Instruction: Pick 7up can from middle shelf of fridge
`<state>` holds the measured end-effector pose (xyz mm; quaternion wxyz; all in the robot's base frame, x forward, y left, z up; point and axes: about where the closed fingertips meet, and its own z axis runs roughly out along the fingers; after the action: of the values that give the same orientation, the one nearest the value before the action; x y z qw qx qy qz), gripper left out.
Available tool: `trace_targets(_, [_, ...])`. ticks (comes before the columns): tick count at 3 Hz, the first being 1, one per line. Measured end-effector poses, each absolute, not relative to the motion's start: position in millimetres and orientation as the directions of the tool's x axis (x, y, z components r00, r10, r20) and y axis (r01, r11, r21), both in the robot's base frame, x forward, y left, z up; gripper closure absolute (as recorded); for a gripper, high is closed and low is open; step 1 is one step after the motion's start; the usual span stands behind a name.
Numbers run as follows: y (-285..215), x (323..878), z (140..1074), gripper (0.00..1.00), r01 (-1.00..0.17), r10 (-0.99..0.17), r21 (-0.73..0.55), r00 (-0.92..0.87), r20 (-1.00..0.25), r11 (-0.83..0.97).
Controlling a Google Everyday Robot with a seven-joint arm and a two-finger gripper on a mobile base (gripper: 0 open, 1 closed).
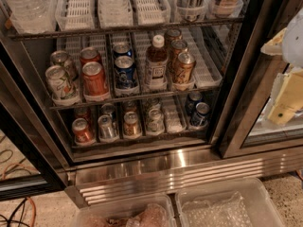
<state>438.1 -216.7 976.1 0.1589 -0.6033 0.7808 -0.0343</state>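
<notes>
At the right edge of the camera view: gripper [286, 98], pale, hanging before the right-hand glass door, outside the fridge [156, 169]. Released or clenched: released. Nothing seen in its hold.

7up can [59, 83] stands upright, long axis vertical, at the front of the leftmost lane on the middle shelf [203, 72]. It lies far to the left of the gripper and deeper in, nearly the whole shelf width apart. A similar pale can sits right behind it.

Lanes, left to right: red can [94, 78] just beside the target, blue can [125, 72], bottle [155, 60], tan cans [183, 66]. The rightmost lanes hold nothing.
</notes>
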Motion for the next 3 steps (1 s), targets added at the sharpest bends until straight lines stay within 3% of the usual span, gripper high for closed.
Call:
trace_targets(1, [-216.6, 438.1, 976.1, 0.0, -0.931, -0.953, -0.245, -0.221, -0.207, 0.27])
trace_targets(3, [-144.2, 432.7, 939.2, 0.0, -0.95, -0.866, -0.099, -0.225, -0.446, 0.297])
